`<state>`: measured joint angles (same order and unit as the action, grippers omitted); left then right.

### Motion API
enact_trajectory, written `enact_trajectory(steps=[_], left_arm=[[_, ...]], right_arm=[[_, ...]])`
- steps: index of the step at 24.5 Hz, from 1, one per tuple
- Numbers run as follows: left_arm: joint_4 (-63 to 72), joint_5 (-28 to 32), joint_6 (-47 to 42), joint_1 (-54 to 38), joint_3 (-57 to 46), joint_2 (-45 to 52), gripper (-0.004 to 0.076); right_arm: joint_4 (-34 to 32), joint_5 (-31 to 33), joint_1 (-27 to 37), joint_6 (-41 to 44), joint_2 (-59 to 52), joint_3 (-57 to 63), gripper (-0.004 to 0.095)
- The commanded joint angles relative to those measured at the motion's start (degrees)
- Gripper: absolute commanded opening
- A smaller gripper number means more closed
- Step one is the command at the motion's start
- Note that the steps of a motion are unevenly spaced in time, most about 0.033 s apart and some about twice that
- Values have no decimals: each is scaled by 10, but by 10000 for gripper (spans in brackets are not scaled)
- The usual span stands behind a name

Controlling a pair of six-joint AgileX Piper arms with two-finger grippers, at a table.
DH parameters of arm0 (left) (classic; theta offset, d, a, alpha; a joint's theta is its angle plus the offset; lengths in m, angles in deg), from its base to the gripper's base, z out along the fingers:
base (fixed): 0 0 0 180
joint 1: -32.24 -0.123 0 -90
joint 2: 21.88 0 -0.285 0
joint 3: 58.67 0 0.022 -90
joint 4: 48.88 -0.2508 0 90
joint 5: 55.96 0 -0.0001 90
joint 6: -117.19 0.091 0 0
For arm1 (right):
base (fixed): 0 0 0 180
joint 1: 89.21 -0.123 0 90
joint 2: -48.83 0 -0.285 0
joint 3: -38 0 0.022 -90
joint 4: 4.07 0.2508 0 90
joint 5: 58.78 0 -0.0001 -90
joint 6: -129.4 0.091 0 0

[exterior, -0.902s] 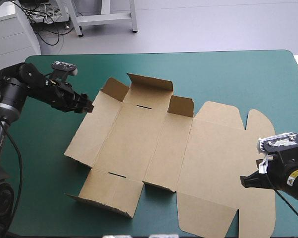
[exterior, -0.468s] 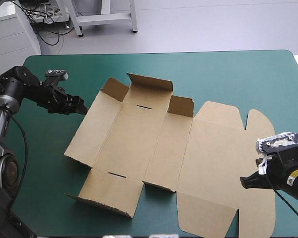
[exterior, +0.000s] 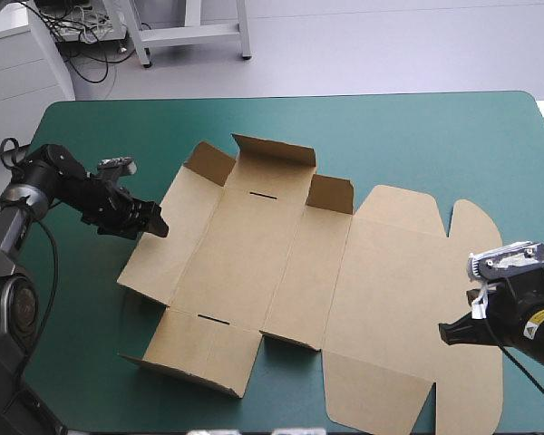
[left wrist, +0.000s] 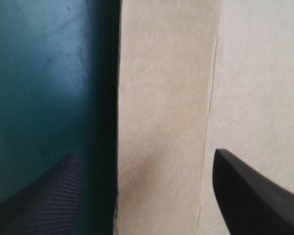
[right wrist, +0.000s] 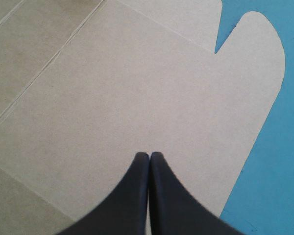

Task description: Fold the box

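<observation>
The brown box (exterior: 281, 263) lies as a cut sheet in the middle of the table, its far flaps (exterior: 274, 149) raised and its lid (exterior: 390, 299) flat to the right. At the sheet's left edge my left gripper (exterior: 160, 227) is open. In the left wrist view that gripper (left wrist: 147, 196) has the left panel's edge (left wrist: 161, 98) between its black fingers, one over the teal-green cover (left wrist: 39, 73). My right gripper (exterior: 446, 333) is shut, well above the lid's right part. In the right wrist view it (right wrist: 149, 157) points across the lid (right wrist: 112, 98) toward a rounded tab (right wrist: 255, 58).
The near-left flap (exterior: 199, 358) sits slightly lifted by the table's front. Teal-green cover (exterior: 417, 136) shows around the sheet, widest toward the far edge. A white cabinet (exterior: 23, 68) stands beyond the far left corner.
My left gripper drew back a little from the box's far-left corner, then slid toward the near side along the left panel's edge. The right arm and the box have not moved.
</observation>
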<state>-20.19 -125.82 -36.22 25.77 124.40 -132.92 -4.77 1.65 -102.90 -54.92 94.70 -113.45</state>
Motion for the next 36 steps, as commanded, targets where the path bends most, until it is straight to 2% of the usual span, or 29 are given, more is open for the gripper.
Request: enact_trajectory(steps=[1,12,22,24,25,26,27,30,32,36], left_arm=[[13,-50,8,-1,-15,29,531],[42,-50,27,0,-82,44,531],[84,-50,64,29,-88,44,530],[83,-50,63,27,-88,44,480],[83,-47,60,27,-88,44,370],[83,-43,58,27,-88,44,314],[83,-36,51,27,-88,44,198],[84,-33,51,27,-87,44,11],[87,-31,54,27,-87,44,-29],[101,-37,85,28,-84,44,-32]], right_arm=[[-1,-32,3,-6,0,-14,-23],[0,-32,3,-6,0,-14,-23],[7,-37,3,-6,0,-14,-23],[7,-36,3,-6,0,-14,-23],[7,-36,3,-6,0,-14,-23],[7,-35,3,-6,0,-14,-23],[10,-33,3,-6,0,-14,-23],[10,-27,3,-6,0,-14,-23],[10,-24,3,-6,0,-14,-23],[7,-23,3,-6,0,-14,-23]])
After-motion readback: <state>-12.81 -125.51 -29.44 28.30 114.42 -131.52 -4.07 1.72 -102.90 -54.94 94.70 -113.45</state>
